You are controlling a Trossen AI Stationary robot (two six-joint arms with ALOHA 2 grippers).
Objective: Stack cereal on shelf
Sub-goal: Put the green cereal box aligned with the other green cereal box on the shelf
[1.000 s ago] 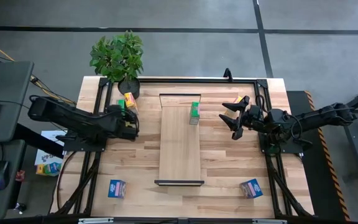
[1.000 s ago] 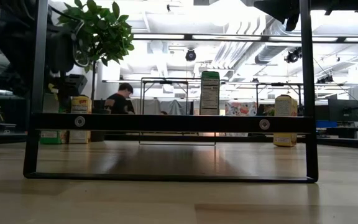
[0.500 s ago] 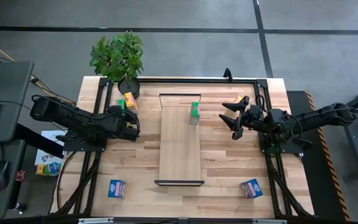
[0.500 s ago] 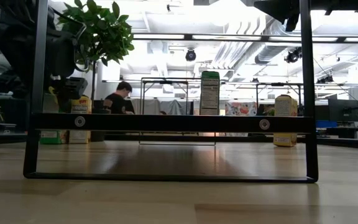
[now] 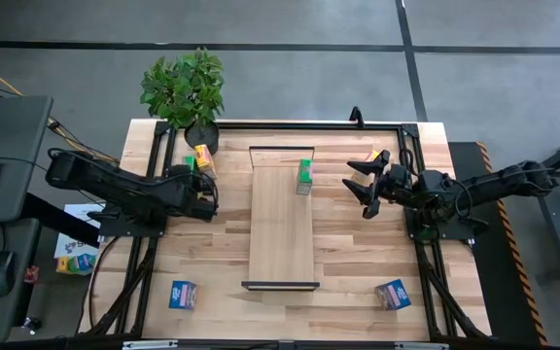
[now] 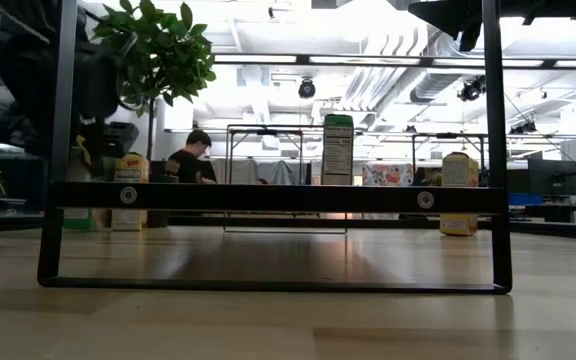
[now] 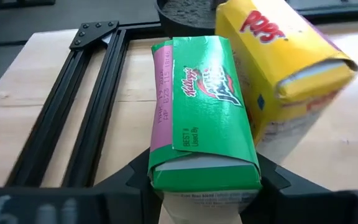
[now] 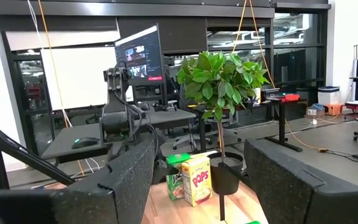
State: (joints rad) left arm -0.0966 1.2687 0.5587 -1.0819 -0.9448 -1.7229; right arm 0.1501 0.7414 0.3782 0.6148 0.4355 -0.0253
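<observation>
A green cereal box [image 7: 204,124] sits at the table's far left beside a yellow one [image 7: 278,56], near a potted plant [image 5: 185,92]. My left gripper [image 7: 204,186] is shut on the green box. The shelf [image 5: 282,233] lies along the table's middle, and another green box [image 5: 304,175] stands upright on its far part. My right gripper [image 5: 366,183] hangs open above the table right of the shelf, holding nothing. A yellow box [image 5: 372,156] stands behind it. Two blue boxes [image 5: 183,293] [image 5: 393,293] lie near the front corners. My left gripper pinches the green box between its two fingers, one on the pink side [image 7: 157,158] and one on the opposite side, at the end nearest the wrist. The fingers [image 7: 271,180] come slanting down from the table's left side. The box's far end still rests by the yellow box.
The plant's black pot [image 7: 185,12] stands just beyond the two boxes. Black frame rails [image 7: 86,106] run along the table's left edge. The shelf's black bracket [image 6: 278,197] stands at its near end. Bare wood lies between the shelf and each arm.
</observation>
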